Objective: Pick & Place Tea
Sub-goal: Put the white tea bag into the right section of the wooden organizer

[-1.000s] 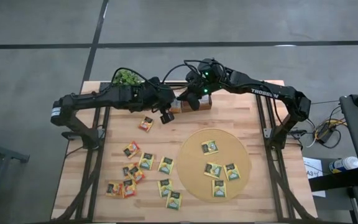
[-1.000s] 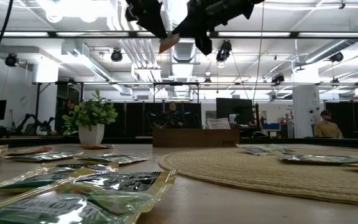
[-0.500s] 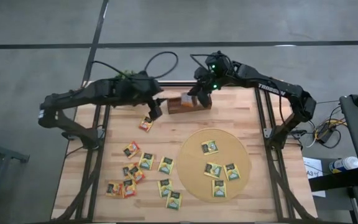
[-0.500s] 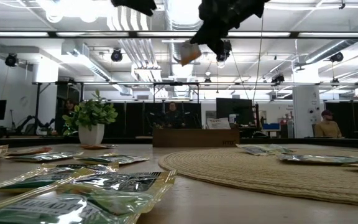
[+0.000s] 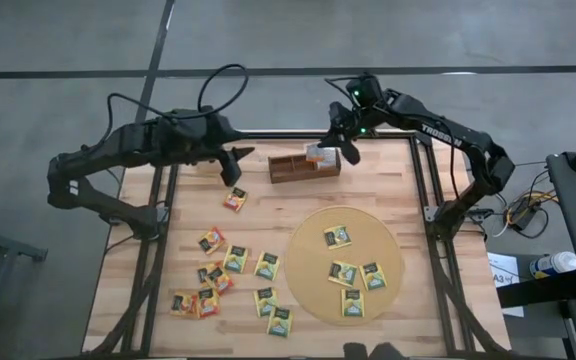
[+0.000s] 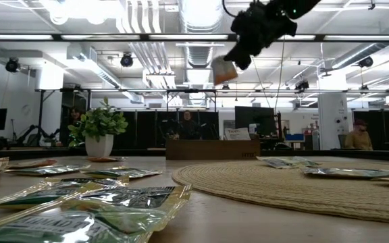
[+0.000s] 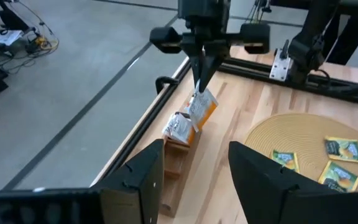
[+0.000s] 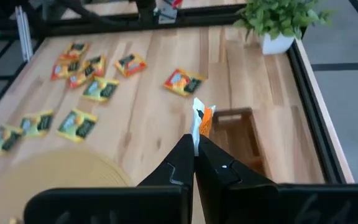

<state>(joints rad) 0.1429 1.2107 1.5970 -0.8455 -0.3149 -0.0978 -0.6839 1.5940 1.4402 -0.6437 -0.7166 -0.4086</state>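
Observation:
My right gripper (image 5: 324, 153) is shut on a white-and-orange tea sachet (image 7: 201, 107) and hangs over the brown wooden tray (image 5: 303, 166) at the table's far edge. Another white-and-orange sachet (image 7: 179, 127) stands in a slot of the tray. My left gripper (image 5: 237, 168) is open and holds nothing, left of the tray; it hovers above an orange-red sachet (image 5: 235, 199) that lies flat on the table. Several yellow-green and orange-red sachets (image 5: 236, 258) lie flat at the near left. More of them (image 5: 337, 237) rest on the round tan mat (image 5: 313, 285). My right gripper pinches the white-and-orange sachet by its upper edge (image 7: 198, 94) between the two fingers (image 8: 182, 163). The fingers come from the right at a slant, pointing left and partly down. The sachet hangs below them, tilted, lifted clear above the tray (image 7: 174, 163); in the low view it hangs high over the table (image 6: 223, 70).
A potted plant (image 8: 277, 20) stands at the table's far left corner, behind the left arm. The mat fills the near right part of the table. Bare wood (image 5: 268, 215) lies between the tray and the scattered sachets. People sit in the room beyond the table (image 6: 187, 123).
The two grippers were close together at the sachet, left of the tray. Since then my left gripper has drawn back toward the table's left without the sachet. My right gripper has carried the sachet toward the right and far edge, over the tray.

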